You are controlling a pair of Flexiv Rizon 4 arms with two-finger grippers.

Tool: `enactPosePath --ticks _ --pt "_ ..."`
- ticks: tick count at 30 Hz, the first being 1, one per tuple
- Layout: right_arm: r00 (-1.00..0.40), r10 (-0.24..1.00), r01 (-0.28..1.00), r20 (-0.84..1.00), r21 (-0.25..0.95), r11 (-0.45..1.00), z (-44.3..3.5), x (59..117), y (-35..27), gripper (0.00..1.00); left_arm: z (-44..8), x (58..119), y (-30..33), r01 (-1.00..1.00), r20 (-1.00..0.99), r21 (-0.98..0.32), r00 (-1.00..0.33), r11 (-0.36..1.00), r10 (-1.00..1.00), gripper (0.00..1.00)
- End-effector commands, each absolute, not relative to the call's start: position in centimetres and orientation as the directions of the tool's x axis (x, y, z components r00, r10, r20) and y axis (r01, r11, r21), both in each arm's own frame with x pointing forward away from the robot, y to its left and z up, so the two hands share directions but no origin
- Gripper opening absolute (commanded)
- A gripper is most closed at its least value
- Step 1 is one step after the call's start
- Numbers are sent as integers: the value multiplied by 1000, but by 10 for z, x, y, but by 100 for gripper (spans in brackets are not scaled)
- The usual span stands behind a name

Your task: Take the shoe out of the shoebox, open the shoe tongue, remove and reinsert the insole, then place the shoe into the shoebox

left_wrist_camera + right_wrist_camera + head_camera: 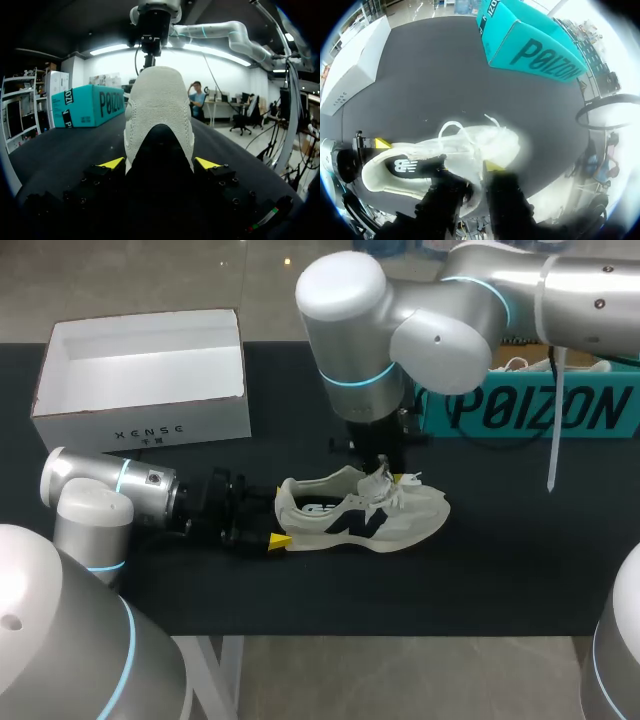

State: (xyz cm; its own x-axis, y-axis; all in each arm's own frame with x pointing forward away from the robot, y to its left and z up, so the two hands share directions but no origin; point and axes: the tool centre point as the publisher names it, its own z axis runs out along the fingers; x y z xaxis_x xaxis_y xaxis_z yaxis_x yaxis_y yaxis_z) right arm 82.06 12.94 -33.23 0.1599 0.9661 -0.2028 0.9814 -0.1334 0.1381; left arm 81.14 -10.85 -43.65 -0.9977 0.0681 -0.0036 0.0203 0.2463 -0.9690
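White shoe point(365, 512) sits upright on worktop point(520, 570), outside shoebox point(215, 420). Its heel point(160, 100) is clamped by left hand point(160, 162); from above, right hand point(472, 172) pinches tongue point(378, 478).

Even overhead light fills the head view. The black counter point(520, 570) stays matte, the shoe point(360, 512) throws only a faint soft shadow, and the right arm point(340, 290) carries broad pale highlights on its rounded shell. In the left wrist view bright ceiling strips burn behind, so the left pincer point(160, 163) sits in deep shadow while the shoe's heel is lit from above. The right wrist view is overexposed along one side of the counter. There the shoe's toe washes out to blurred white, and the teal box point(535, 45) bows with the fisheye.
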Motion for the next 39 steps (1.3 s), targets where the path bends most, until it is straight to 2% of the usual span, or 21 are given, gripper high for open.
enactPosePath --ticks 1,4,6,10,17,22,25,27,28,29,38,39 --pt "171 972 980 -158 132 -151 -332 817 108 0 -441 811 -109 21 -5 -969 -998 245 66 0" --pt "176 974 980 -140 120 -159 -334 817 106 0 -441 811 -109 21 -5 -969 -998 245 66 0" --pt "169 977 981 -133 120 -154 -333 814 110 20 -441 811 -109 21 -5 -969 -998 245 66 0" --pt "135 983 985 -121 120 -121 -331 811 123 41 -441 811 -109 21 -5 -969 -998 245 66 0" --pt "88 989 991 -119 110 -74 -334 811 146 52 -441 811 -109 21 -5 -969 -998 245 66 0" --pt "94 991 990 -98 113 -83 -328 807 144 47 -441 811 -109 21 -5 -969 -998 245 66 0" --pt "106 990 990 -95 108 -95 -328 804 139 38 -441 811 -109 21 -5 -969 -998 245 66 0" --pt "119 988 989 -97 105 -108 -329 802 134 19 -441 811 -109 21 -5 -969 -998 245 66 0" --pt "127 987 988 -97 102 -117 -331 802 131 6 -441 811 -109 21 -5 -969 -998 245 66 0" --pt "134 986 987 -98 99 -124 -332 802 128 0 -441 811 -109 21 -5 -969 -998 245 66 0" --pt "191 976 979 -102 94 -181 -334 804 105 0 -441 811 -109 21 -5 -969 -998 245 66 0" --pt "191 976 979 -101 94 -182 -333 805 104 16 -441 811 -109 21 -5 -969 -998 245 66 0"
